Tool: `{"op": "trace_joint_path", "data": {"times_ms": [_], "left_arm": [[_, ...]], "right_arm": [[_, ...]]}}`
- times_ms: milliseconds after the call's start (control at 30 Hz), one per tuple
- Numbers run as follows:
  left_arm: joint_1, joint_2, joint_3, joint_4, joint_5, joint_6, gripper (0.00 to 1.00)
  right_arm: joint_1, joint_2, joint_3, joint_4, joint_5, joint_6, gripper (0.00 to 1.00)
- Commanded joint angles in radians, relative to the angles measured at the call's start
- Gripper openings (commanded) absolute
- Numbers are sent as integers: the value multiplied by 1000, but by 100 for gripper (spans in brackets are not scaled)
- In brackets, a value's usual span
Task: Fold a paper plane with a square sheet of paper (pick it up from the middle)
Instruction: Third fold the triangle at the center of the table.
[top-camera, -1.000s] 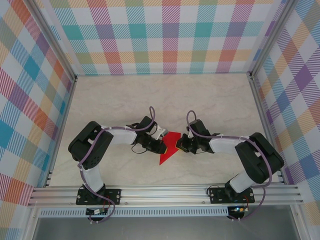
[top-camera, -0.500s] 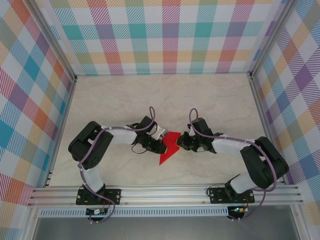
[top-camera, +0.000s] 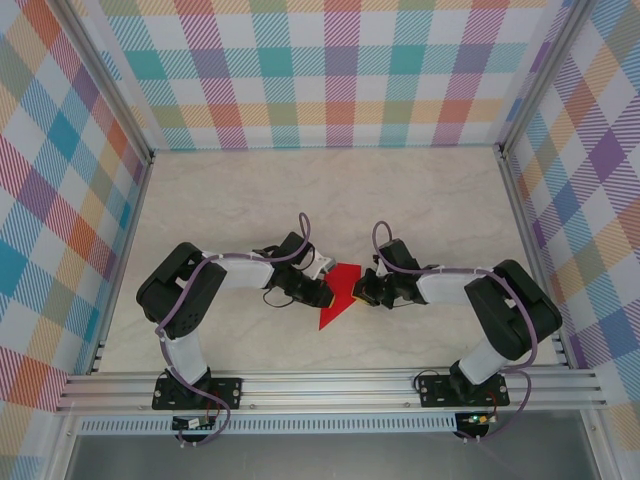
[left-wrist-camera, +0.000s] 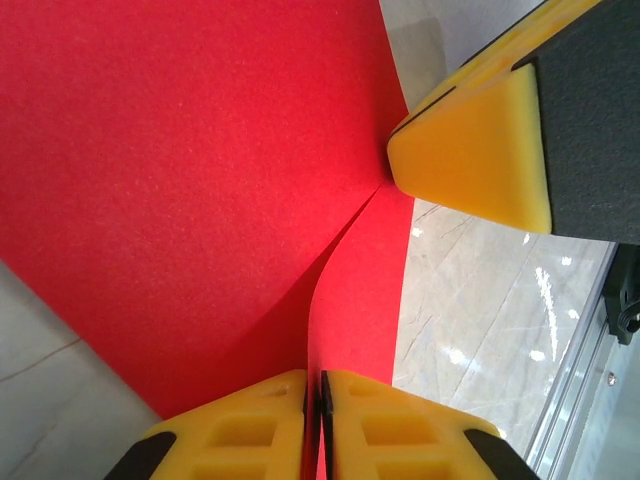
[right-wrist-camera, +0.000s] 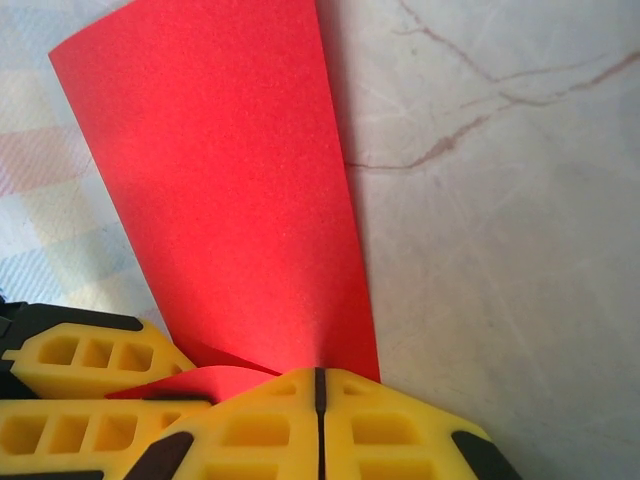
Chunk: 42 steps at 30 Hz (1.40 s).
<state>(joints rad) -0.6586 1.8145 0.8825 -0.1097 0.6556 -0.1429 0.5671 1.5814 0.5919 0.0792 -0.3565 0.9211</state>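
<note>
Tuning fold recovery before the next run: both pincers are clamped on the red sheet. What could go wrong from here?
1. Tear: the left pincer and right pincer both pinch the red paper close together, so pulling apart could rip it.
2. Stray crease: in the left wrist view the sheet bows between the two grips, so a fold may set off-line.
3. Collision: the yellow fingers sit nearly touching, so any inward move may knock them together.

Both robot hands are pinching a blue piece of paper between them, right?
Not quite. The sheet of paper is bright red, not blue; the left wrist view shows the color plainly. The rest is right: the left gripper and the right gripper are both pinched shut on it, one from each side.
</note>
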Motion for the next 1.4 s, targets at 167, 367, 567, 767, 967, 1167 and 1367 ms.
{"op": "trace_joint_path", "data": {"times_ms": [167, 367, 567, 767, 967, 1167, 1367], "left_arm": [[0, -78, 24, -128, -74, -57, 33], [-1, -225, 25, -159, -175, -121, 50], [0, -378, -37, -177, -258, -229, 43], [-31, -407, -98, -70, -146, -292, 27], [-59, -286, -67, -17, -142, -293, 21], [-66, -137, 2, -48, -207, -264, 15], [-67, -70, -1, -65, -289, -258, 12]], "right_arm": [[2, -66, 67, -92, -52, -83, 8], [7, -90, 43, -83, -70, -71, 9], [44, -93, 33, -50, -90, -49, 10], [67, -8, 35, 52, -107, -2, 10], [66, 58, 54, 45, -68, -8, 9], [67, 99, 57, 14, -37, -22, 9], [66, 92, 42, -12, -16, -29, 9]]}}
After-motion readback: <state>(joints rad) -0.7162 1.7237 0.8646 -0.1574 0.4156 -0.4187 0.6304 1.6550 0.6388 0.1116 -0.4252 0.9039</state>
